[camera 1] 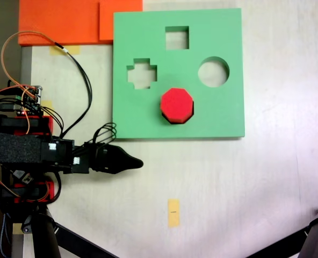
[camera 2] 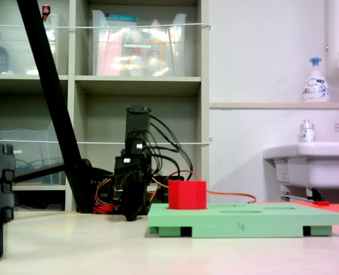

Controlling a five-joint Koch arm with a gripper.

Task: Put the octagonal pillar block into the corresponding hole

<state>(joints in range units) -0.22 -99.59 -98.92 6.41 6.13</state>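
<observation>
The red octagonal block [camera 1: 176, 104] stands upright on the green foam board [camera 1: 223, 113], below and between the cross cutout and the round cutout. Seen from the side, the block [camera 2: 187, 195] rises well above the board [camera 2: 244, 220]. The block covers the eight-sided hole, apart from a dark sliver along the block's lower edge. My gripper [camera 1: 137, 163] rests low over the table, off the board's near left corner and well apart from the block. It is partly open, with its black jaws tapering and nothing in them.
The board also has a square cutout [camera 1: 177, 37], a cross cutout [camera 1: 142, 73] and a round cutout [camera 1: 213, 71]. Orange foam sheets [camera 1: 62, 21] lie behind the board. A yellow tape mark [camera 1: 173, 212] is on the table. Black tripod legs [camera 1: 315, 236] cross the near corners.
</observation>
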